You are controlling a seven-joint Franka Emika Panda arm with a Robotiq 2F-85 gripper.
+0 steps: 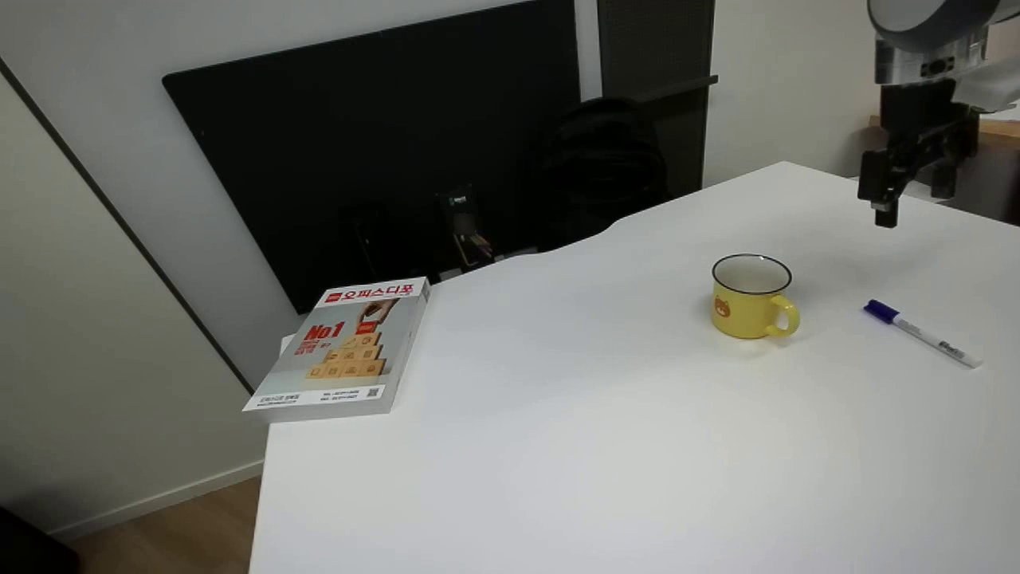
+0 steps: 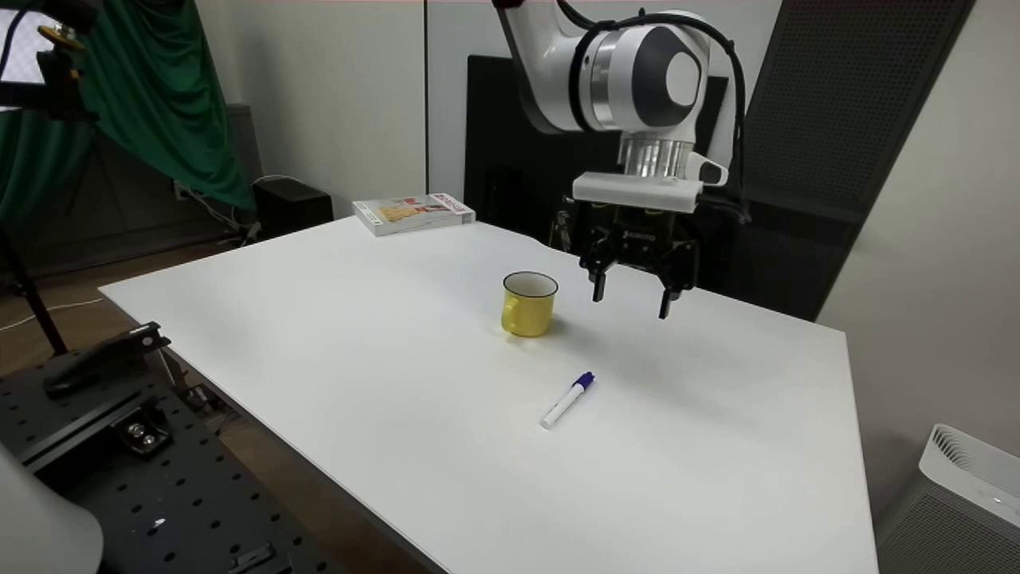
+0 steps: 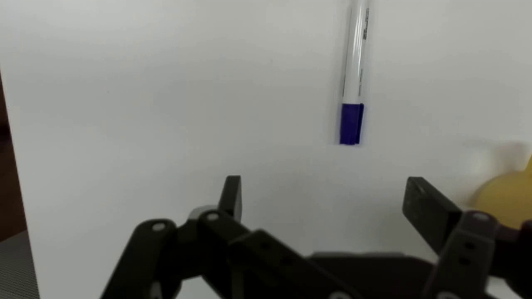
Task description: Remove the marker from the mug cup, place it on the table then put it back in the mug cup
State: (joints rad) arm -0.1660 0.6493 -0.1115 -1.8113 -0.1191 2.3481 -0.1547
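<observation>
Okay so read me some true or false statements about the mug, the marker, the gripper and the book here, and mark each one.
1. The marker lies on the table, outside the mug. True.
2. The mug is tipped on its side. False: it stands upright.
3. The mug's outside is blue. False: it is yellow.
4. The gripper hangs open above the table, holding nothing. True.
5. The marker is touching the mug. False: there is a gap between them.
6. The book lies flat on the table. True.
</observation>
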